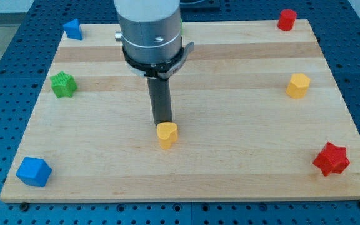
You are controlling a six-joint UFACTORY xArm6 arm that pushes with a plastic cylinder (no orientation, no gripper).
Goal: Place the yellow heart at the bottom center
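The yellow heart (167, 134) lies on the wooden board (230, 162), a little left of centre and in the lower half. My tip (163, 123) stands right at the heart's upper edge, touching or nearly touching it from the view's top. The dark rod rises from there to the grey arm body at the view's top centre.
A blue block (72, 29) sits at the top left, a green star (62, 85) at the left, a blue cube (34, 172) at the bottom left. A red block (287, 19) is at the top right, a yellow hexagon (298, 85) at the right, a red star (331, 159) at the bottom right.
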